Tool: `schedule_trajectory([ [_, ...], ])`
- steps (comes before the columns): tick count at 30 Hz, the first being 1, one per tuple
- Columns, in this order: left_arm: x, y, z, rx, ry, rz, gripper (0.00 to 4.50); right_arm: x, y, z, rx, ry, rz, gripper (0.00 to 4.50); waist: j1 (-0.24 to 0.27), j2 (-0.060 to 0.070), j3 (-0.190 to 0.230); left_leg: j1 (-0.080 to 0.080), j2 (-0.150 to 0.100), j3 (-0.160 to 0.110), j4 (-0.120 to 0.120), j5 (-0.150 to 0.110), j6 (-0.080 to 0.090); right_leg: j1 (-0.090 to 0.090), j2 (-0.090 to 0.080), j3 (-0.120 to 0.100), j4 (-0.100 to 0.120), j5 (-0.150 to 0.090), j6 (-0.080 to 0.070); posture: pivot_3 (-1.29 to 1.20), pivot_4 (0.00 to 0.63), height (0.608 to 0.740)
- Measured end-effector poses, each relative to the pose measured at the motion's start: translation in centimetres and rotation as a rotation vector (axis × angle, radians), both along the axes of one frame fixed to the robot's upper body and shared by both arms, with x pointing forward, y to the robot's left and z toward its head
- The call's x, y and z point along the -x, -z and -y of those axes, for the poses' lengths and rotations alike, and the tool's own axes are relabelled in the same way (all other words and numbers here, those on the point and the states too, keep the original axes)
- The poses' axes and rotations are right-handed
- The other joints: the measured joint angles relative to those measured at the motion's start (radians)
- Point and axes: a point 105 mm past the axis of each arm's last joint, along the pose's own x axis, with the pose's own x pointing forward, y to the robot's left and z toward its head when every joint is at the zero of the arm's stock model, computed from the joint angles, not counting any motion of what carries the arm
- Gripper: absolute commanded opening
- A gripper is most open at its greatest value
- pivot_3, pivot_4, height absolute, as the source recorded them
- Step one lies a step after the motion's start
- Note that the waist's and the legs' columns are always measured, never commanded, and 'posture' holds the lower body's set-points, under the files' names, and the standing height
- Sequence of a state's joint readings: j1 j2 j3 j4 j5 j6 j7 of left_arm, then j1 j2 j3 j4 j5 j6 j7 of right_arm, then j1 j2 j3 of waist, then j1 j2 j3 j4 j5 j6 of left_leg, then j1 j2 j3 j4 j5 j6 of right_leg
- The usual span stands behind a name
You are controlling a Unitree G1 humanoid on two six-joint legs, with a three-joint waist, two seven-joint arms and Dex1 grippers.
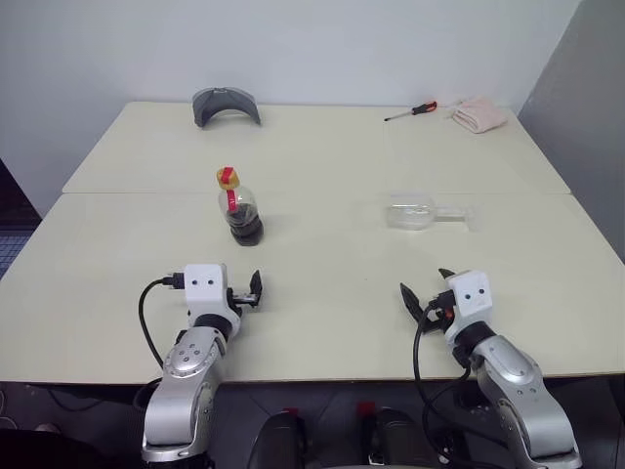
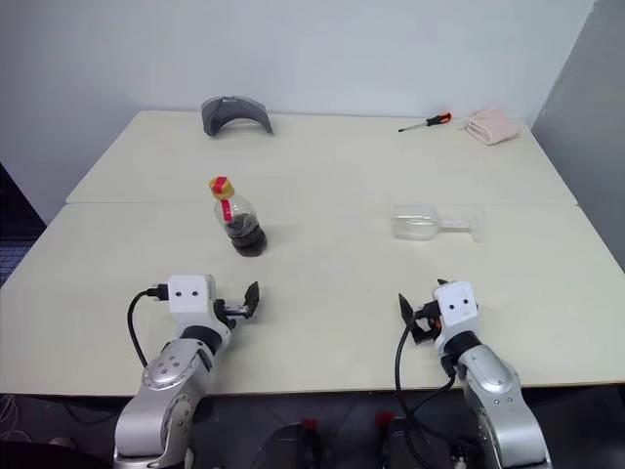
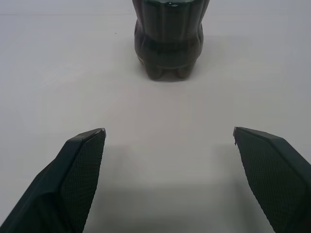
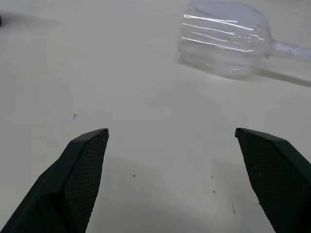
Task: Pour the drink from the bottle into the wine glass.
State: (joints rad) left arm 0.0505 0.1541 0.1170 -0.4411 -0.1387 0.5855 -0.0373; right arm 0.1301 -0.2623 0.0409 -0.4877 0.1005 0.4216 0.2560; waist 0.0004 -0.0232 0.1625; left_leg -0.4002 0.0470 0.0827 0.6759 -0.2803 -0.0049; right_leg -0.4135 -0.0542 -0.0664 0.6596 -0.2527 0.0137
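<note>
The bottle [image 1: 239, 207] stands upright at the left middle of the table, with a yellow cap and a red neck strip. The dark drink [image 1: 245, 225] fills its lower part. To the right, the clear wine glass [image 1: 423, 214] lies on its side, its stem pointing right. My left gripper [image 1: 234, 291] hovers open just short of the bottle, whose base [image 3: 168, 43] stands straight ahead of the left fingers [image 3: 80, 174]. My right gripper [image 1: 430, 291] is open near the front edge, short of the glass bowl [image 4: 223, 39]. Nothing is held.
At the back of the table lie a grey curved object [image 1: 227, 104], a red-handled screwdriver [image 1: 410, 111] and a folded pink cloth [image 1: 479, 114]. A seam [image 1: 322, 192] between two tabletops runs across behind the bottle and the glass. The table's front edge [image 1: 332, 376] is just below my wrists.
</note>
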Motion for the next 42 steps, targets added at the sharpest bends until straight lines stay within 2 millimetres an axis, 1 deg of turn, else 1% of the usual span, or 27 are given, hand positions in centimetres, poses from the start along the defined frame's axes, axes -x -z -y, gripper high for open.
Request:
schedule_trajectory([
  [5,0.1,0.6,0.0,-0.002,0.007,-0.015,4.5,0.0,0.0,0.0,-0.001,0.001,0.0,4.46,0.0,0.0,0.0,0.0,0.0,0.0,0.0,0.0,0.0,0.0,0.0,0.0,0.001,0.0,0.0,0.0,0.15,0.74],
  [12,0.1,0.3,-0.2,-0.005,0.02,-0.001,4.5,0.2,0.2,0.1,-0.003,0.003,-0.01,4.46,0.0,0.0,0.0,0.0,0.0,0.0,0.0,0.0,0.0,0.0,0.0,0.0,0.0,0.0,0.0,0.0,0.15,0.74],
  [20,0.5,0.5,-0.1,-0.004,0.041,-0.009,4.5,0.2,0.1,1.1,-0.019,0.036,-0.009,4.46,0.0,0.0,0.0,0.0,0.0,0.0,0.0,0.0,0.0,0.0,0.0,0.0,0.0,0.0,0.0,0.0,0.15,0.74],
  [32,0.5,0.4,0.0,-0.006,0.05,-0.008,4.5,0.3,0.3,1.4,-0.055,0.061,-0.018,4.46,0.0,0.0,0.0,0.0,0.0,0.0,0.0,0.0,0.0,0.0,0.0,0.0,0.0,0.0,0.0,0.0,0.15,0.74],
  [37,0.5,0.2,0.2,-0.007,0.062,-0.001,4.5,0.5,0.1,1.2,-0.07,0.048,-0.018,4.46,0.0,0.0,0.0,0.0,0.0,0.0,0.0,0.0,0.0,0.0,0.0,0.0,0.0,0.0,0.0,0.0,0.15,0.74],
  [39,0.5,-0.3,0.5,-0.034,0.098,0.012,4.5,0.5,-0.1,1.0,-0.082,0.025,-0.019,4.46,0.0,0.0,0.0,0.0,0.0,0.0,0.0,0.0,0.0,0.0,0.0,0.0,0.0,0.0,0.0,0.0,0.15,0.74],
  [42,0.5,-1.3,0.3,-0.082,0.109,0.048,4.5,0.5,-1.0,0.4,-0.1,-0.031,-0.01,4.46,-0.001,0.0,0.0,0.0,0.0,0.0,0.0,0.0,0.0,0.0,0.0,0.0,0.001,0.0,0.0,0.0,0.15,0.74],
])
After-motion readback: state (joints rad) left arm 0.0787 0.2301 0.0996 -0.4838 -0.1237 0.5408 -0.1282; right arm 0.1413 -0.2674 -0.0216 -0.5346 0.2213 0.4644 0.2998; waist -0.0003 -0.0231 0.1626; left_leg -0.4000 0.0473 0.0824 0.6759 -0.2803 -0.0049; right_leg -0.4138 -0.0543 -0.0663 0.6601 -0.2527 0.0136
